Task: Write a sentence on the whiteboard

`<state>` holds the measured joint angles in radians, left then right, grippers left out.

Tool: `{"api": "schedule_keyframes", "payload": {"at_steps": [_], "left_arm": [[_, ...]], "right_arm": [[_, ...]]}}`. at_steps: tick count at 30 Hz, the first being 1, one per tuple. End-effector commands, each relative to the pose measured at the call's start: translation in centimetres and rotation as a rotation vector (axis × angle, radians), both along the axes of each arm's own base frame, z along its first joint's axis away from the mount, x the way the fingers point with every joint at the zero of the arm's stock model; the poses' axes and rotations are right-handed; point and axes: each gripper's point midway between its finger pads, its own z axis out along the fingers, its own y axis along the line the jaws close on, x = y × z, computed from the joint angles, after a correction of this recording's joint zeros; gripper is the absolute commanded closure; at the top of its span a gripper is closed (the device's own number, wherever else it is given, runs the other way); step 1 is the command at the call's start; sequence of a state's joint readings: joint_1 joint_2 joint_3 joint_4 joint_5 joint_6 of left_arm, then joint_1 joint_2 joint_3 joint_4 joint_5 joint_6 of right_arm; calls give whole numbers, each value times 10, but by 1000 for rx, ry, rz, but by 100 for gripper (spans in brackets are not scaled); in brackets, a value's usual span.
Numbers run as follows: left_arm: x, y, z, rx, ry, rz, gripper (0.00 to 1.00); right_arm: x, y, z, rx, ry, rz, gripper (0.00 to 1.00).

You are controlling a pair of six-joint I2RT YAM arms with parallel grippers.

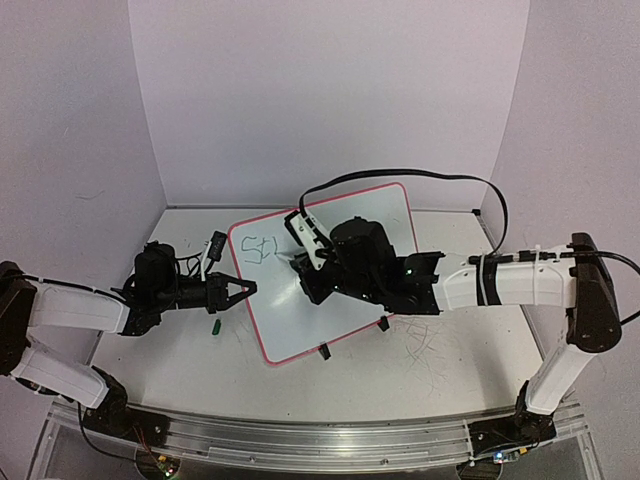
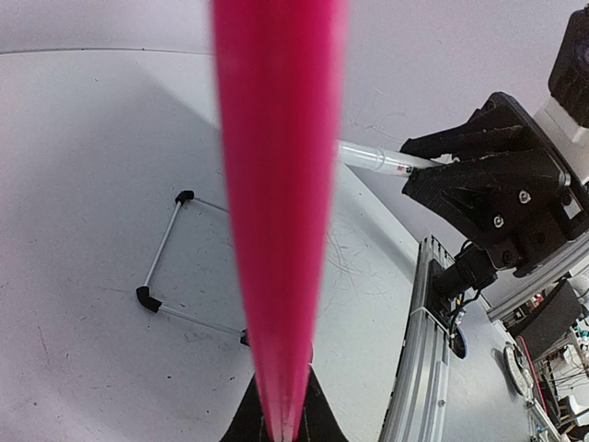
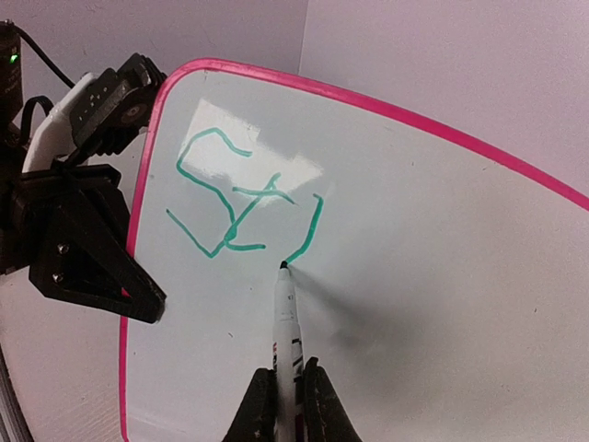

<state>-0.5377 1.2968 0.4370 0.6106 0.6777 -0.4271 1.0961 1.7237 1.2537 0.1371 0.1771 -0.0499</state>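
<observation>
The whiteboard (image 1: 345, 300) with its red-pink rim stands tilted at the table's middle on two black clip feet (image 1: 325, 351). My left gripper (image 1: 243, 290) is shut on its left rim; the rim (image 2: 276, 184) runs as a pink blur up from the jaws (image 2: 281, 428). My right gripper (image 1: 303, 262) is shut on a white marker (image 3: 287, 322) between its tips (image 3: 287, 396). The marker's tip touches the board (image 3: 442, 276) at the lower end of a fresh green stroke. The sentence (image 3: 230, 203) reads "St" plus that stroke; it also shows in the top view (image 1: 258, 247).
A green marker cap (image 1: 214, 326) lies on the table left of the board. An aluminium rail (image 1: 320, 440) runs along the near edge. A black cable (image 1: 420, 175) arcs over the board's far corner. Walls close in behind and on both sides.
</observation>
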Motion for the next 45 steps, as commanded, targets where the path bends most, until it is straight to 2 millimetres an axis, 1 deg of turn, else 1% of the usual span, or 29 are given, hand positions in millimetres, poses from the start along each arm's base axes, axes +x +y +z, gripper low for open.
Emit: {"api": "schedule_keyframes", "payload": {"at_steps": [1,12,19,26,33,36,42,43,45], "left_arm": [[8,-2,24,-12,-121,8,100],[7,-2,23,-13,-118,8,100],[7,-1,24,-13,-120,9,100],[7,-1,24,-12,-122,8,100],[6,0,22,-10,-121,11,100],[6,0,22,-8,-120,14,100],[6,0,22,-8,-119,14,100],[6,0,22,-8,-119,14,100],[6,0,22,-7,-120,14,100]], "right_arm": [[-2,-6,2,-3,14,-12,100],[13,-3,18,19,-36,-77,100],[19,-1,24,36,-54,-98,100],[26,-1,26,40,-61,-125,100],[33,-11,29,47,-66,-183,100],[30,-17,31,50,-64,-188,100],[14,-33,53,136,-77,-129,100],[16,-34,52,148,-60,-119,100],[22,-34,43,159,-14,-109,100]]}}
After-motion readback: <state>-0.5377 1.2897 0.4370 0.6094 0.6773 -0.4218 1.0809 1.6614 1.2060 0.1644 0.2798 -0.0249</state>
